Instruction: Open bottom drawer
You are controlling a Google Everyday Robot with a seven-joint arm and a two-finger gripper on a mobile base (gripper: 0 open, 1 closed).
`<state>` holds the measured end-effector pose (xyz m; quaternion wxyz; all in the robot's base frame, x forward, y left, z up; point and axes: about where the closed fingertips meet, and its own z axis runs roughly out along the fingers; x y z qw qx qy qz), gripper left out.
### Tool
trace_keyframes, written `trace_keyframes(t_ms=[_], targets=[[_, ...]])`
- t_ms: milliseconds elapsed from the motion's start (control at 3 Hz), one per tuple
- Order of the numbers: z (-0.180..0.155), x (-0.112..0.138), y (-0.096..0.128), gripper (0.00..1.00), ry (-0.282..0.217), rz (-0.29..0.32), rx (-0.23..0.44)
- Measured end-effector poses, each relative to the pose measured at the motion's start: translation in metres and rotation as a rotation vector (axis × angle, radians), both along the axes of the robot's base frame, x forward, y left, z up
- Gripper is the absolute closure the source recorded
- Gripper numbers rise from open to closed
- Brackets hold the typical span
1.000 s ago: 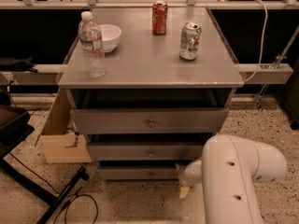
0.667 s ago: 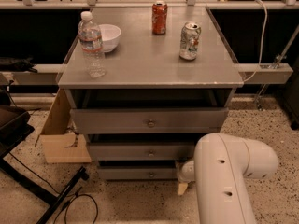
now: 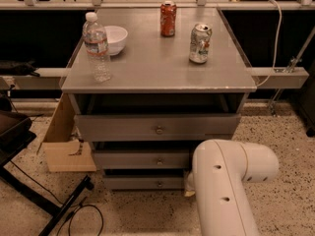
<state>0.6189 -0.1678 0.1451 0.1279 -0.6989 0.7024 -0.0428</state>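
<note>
Bottom drawer point(image 3: 133, 183) is the lowest and slimmest of three grey fronts on the cabinet, under the middle drawer point(image 3: 140, 160) and the top drawer point(image 3: 147, 128). It sits low near the floor and looks pushed in, so we judge it not yet opened. Its small round knob point(image 3: 159, 184) is in the middle of the front, bare, with nothing on it.

Step in hand, as we read it: the grasp. The white arm point(image 3: 226, 181) comes in from the lower right, and its bulk covers the right end of the bottom drawer. The gripper point(image 3: 189, 186) shows only as a pale sliver at the arm's left edge, low down, just beside the drawer's right part and to the right of the knob. It is possibly touching the front, but the arm hides that. The gripper is partly open and closing, and we see nothing held in it.

Next move, we judge: finish closing the gripper where it is, then pull straight out and level. The front is slim, so a slip is likely.
</note>
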Motion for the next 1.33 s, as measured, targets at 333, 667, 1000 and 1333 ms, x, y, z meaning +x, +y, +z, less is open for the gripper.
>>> trace_keyframes(t_ms=[333,667,1000,1333], targets=[[0.004,-0.008,-0.019,0.62,0.010,-0.024,-0.026],[0.012,-0.007,-0.018,0.86,0.010,-0.024,-0.026],[0.016,-0.007,-0.018,1.00,0.010,-0.024,-0.026],[0.016,-0.020,-0.024,1.00,0.033,-0.041,-0.034]])
